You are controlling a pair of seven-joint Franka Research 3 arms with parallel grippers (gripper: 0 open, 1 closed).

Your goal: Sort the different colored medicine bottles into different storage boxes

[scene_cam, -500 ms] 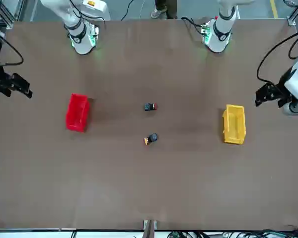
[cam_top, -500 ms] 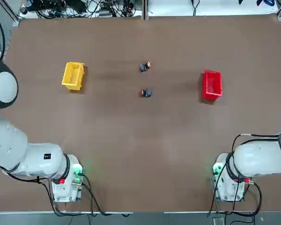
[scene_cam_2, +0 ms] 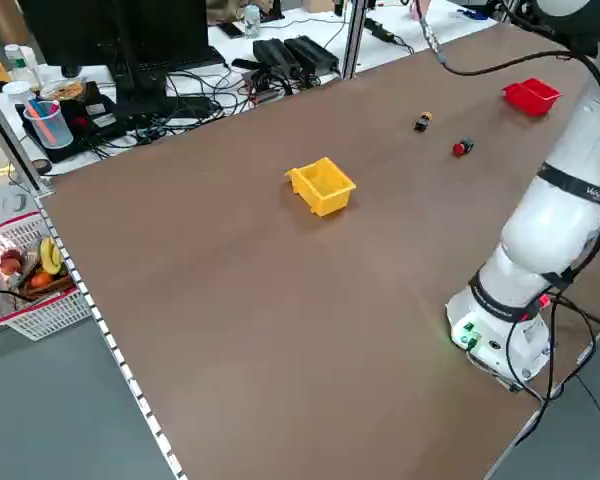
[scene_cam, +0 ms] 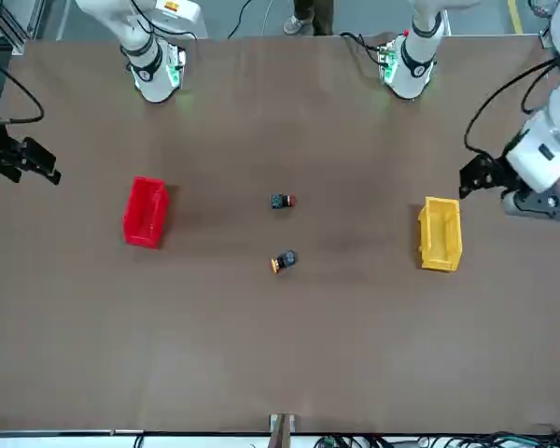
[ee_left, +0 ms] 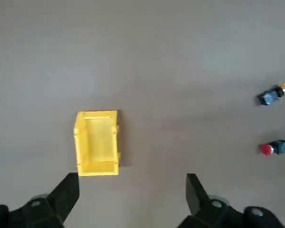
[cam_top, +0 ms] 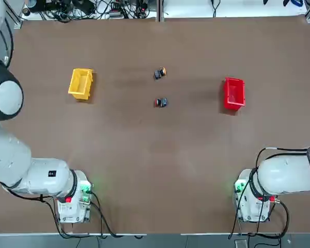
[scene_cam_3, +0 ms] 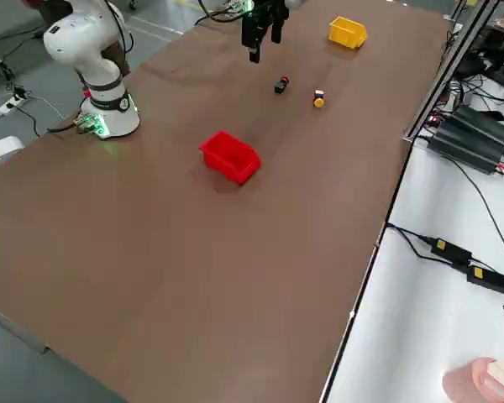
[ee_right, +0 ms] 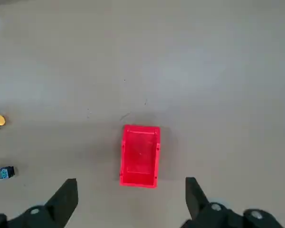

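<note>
The orange-capped bottle [cam_top: 160, 73] and the red-capped bottle [cam_top: 161, 102] lie on their sides mid-table, a short way apart. At the robot's left stands the yellow box [cam_top: 81, 83], at its right the red box [cam_top: 233, 94]; nothing shows inside either. My left gripper [scene_cam: 476, 175] hangs open high beside the yellow box [ee_left: 97, 142], with both bottles [ee_left: 274, 94] off to one side in its wrist view. Above the table near the red box [ee_right: 140, 155], my right gripper [scene_cam: 28, 161] is open with nothing in it.
Brown table [cam_top: 155, 165] with cables and power bricks [scene_cam_2: 290, 55] along the far edge. A desk with a monitor, cups and a basket [scene_cam_2: 30, 270] stands past the robot's left side. Both arm bases [cam_top: 72, 199] sit at the near edge.
My left arm has shifted inward, carrying its gripper closer to the yellow box. Bottles, boxes and the right gripper have stayed where they were.
</note>
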